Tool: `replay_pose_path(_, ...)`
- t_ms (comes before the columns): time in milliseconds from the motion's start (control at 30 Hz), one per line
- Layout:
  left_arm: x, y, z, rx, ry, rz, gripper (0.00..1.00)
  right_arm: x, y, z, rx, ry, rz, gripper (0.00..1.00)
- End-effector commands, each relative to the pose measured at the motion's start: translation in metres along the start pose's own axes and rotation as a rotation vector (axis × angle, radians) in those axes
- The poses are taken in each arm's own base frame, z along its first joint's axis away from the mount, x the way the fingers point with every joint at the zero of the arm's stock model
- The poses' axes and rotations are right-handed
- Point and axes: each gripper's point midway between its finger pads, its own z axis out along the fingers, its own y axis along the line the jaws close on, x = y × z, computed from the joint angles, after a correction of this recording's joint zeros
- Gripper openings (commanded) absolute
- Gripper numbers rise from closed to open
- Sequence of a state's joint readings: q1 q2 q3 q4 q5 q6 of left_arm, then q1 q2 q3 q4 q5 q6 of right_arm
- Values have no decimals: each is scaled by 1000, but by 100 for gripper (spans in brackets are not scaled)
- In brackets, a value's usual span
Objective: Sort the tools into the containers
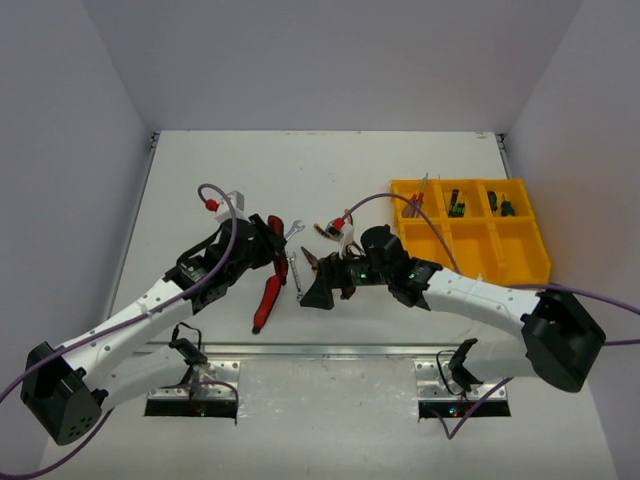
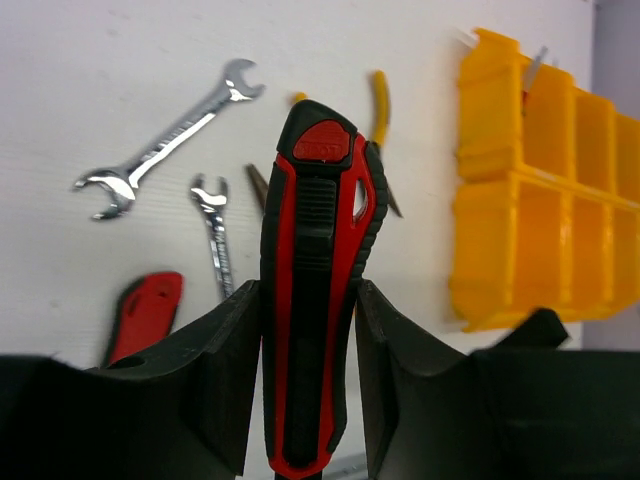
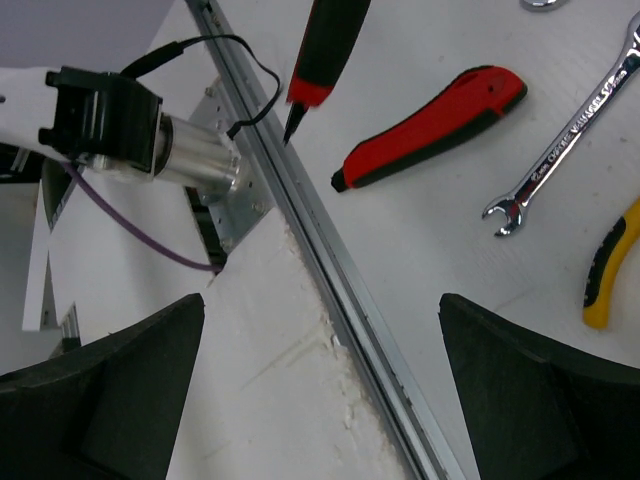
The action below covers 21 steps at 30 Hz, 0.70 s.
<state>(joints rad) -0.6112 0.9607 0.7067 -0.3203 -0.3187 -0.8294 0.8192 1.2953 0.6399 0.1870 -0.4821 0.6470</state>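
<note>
Nearest you, the right end effector hangs with its fingers spread wide and empty near the metal rail, while the left end effector is clamped on a red-black utility knife, so you look to be mid-carry. The next move calls for handing it to the right end effector, on its way toward 3 o'clock, past the second knife, wrenches and pliers, into a bare compartment of the yellow tray. The table is plain white, boxed in by pale walls.

The left arm and right arm have white links, black joints, black jaws and purple cables.
</note>
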Motion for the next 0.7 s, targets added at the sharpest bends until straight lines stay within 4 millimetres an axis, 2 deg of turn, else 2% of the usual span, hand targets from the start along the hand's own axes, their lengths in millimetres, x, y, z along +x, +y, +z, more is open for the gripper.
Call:
replay_pose_path(0,5,-59,-21,257,59,-79,0,-68,24,13,-39,-259,10,94)
replay_pose_path(33,5,-63,-23,277,64,-81,0,-66,22,15,-36,-253,28,94)
replay_pose_path(133,6,-75,-34,350,69,-99,0,-75,28,23,-68,-273,52,79)
replay_pose_path(300,17,-80,-38,407,104,-124,0,-86,29,29,-65,-311,71,70)
replay_pose_path(333,20,-78,-37,408,113,-124,0,-89,30,29,-70,-319,71,64)
replay_pose_path(400,25,-78,-36,417,124,-131,0,-94,31,31,-77,-333,71,37)
replay_pose_path(467,28,-78,-36,422,133,-127,0,-97,31,34,-72,-331,71,1)
replay_pose_path(500,28,-78,-36,423,134,-124,0,-96,30,34,-64,-329,70,0)
replay_pose_path(533,27,-78,-36,424,128,-115,16,-95,26,34,-47,-330,64,0)
replay_pose_path(567,23,-75,-35,401,109,-97,75,-92,18,34,-6,-326,62,0)
replay_pose_path(600,19,-70,-34,370,92,-87,98,-91,18,32,-3,-328,60,0)
replay_pose_path(667,0,-54,-34,244,24,-40,100,-73,-9,23,132,-289,77,0)
